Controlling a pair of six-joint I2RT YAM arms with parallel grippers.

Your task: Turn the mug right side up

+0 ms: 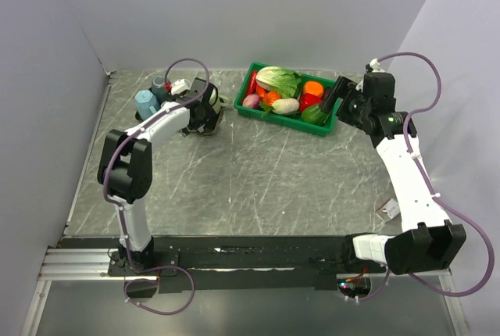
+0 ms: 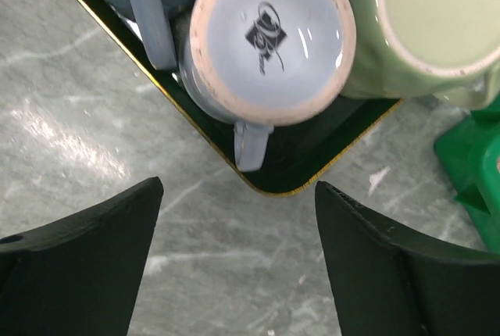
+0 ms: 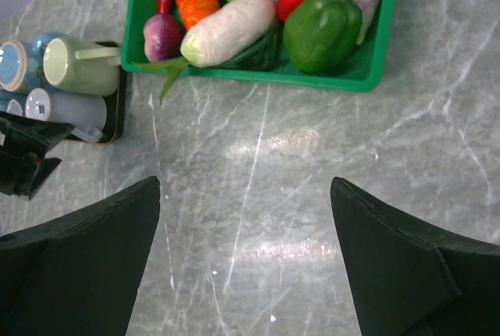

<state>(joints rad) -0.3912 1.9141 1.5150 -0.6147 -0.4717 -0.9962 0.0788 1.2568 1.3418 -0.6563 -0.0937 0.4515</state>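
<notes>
My left claw (image 2: 240, 187) spread wide and empty, over a corner of the black tray (image 2: 312, 152), blue mug (image 2: 269, 39) bottom facing me, right claw (image 3: 245, 182) released too

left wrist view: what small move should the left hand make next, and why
Probably ease the left hand forward until its open fingers straddle the blue mug: its stamped base faces the camera, apparently upside down on the black tray, and the hand is short of it.

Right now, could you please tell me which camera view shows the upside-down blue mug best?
The left wrist view: the blue mug is large at the top of the frame, logoed base facing the camera, handle toward the tray corner. The right wrist view shows it small at the left edge; in the top view the left arm largely hides it.
</notes>
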